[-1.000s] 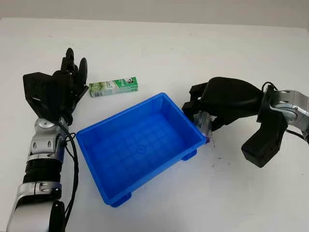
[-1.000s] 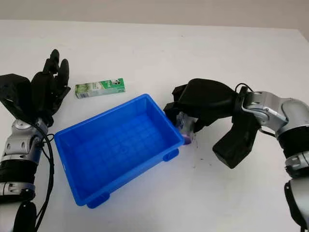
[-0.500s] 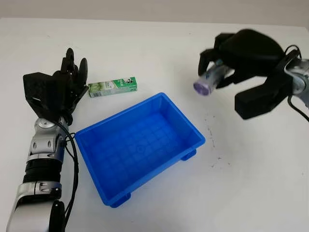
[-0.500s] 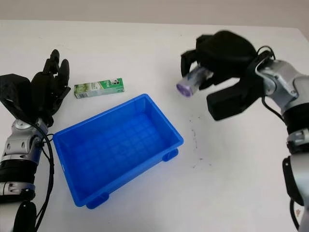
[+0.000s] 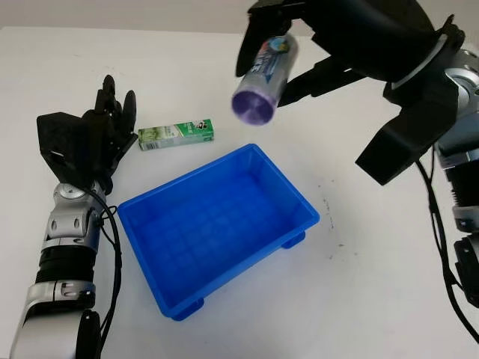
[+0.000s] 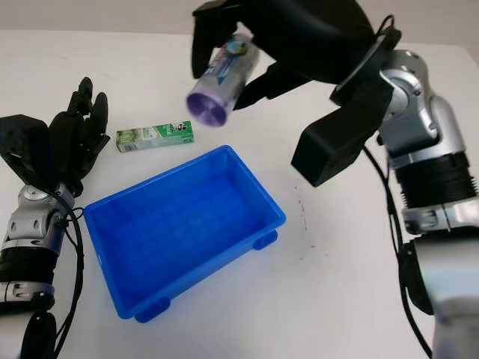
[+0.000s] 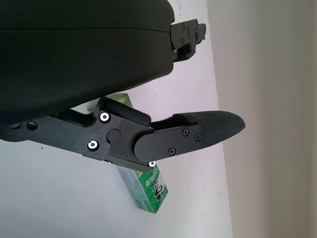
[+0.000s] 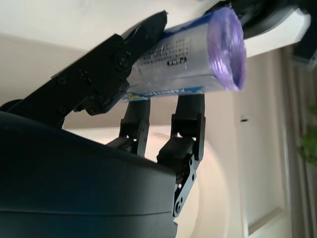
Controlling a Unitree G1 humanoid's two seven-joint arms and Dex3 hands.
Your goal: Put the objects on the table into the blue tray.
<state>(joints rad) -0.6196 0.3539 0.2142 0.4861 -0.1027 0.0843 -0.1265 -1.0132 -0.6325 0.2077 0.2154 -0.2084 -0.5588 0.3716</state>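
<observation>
Three black fingers (image 8: 136,119) of the right hand (image 5: 337,34) are wrapped round a clear cylinder with a purple end (image 5: 262,71), holding it away from the palm. Its label carries blue print and small black lines of text too fine to read. The cylinder hangs tilted, purple end toward the camera, high above the far rim of the blue tray (image 5: 217,228), which serves as landmark below.

Half a second ago this hand held the cylinder lower and further to the tray's right side; a second ago it was down at the tray's right corner, on the table. The tray itself has not shifted and holds nothing.

Beyond the tray's far left corner lies a green carton (image 5: 176,134) on its long side, with white lettering and a small picture of a man in a top hat; the wrist view shows the word "DARLIE". Just left of the carton stands the left hand (image 5: 105,127), open and holding nothing, unmoved across the frames.

Everything sits on a white table (image 5: 374,299) with a few dark specks to the tray's right; a pale wall runs behind the table's far edge.
</observation>
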